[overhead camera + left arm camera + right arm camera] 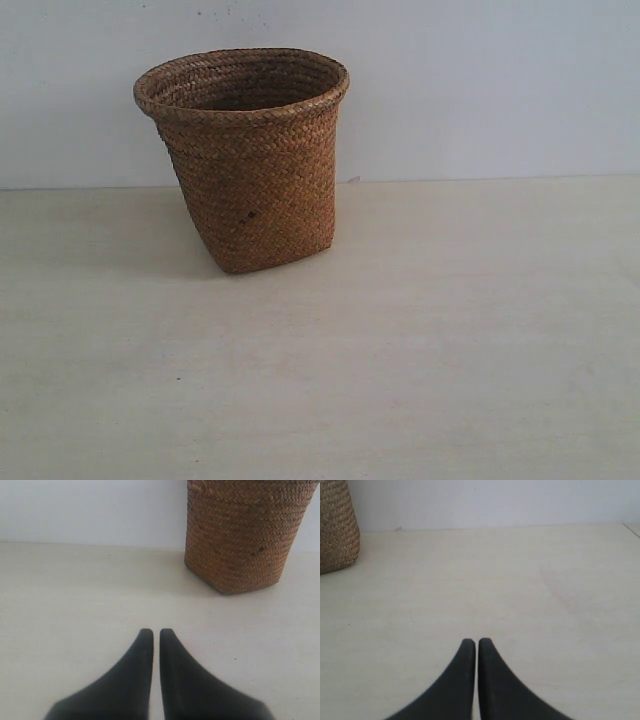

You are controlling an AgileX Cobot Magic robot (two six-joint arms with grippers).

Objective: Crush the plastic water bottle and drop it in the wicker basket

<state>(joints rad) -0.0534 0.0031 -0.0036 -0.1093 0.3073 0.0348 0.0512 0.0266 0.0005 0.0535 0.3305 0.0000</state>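
Note:
The wicker basket (pixel 250 160) stands upright at the back of the pale table, left of the middle. Its inside is dark and I cannot see what it holds. The plastic water bottle shows in no view. In the left wrist view my left gripper (pixel 156 631) hovers well above the table, shut and holding nothing, with the wicker basket (pixel 240 535) ahead of it and off to one side. My right gripper (pixel 477 641) is also shut and holds nothing, and only an edge of the wicker basket (pixel 337 527) shows far off. Neither gripper appears in the exterior view.
The pale table (pixel 450 330) runs back to a plain white wall (pixel 480 80) just behind the basket. A table edge (pixel 629 527) shows at the far corner in the right wrist view.

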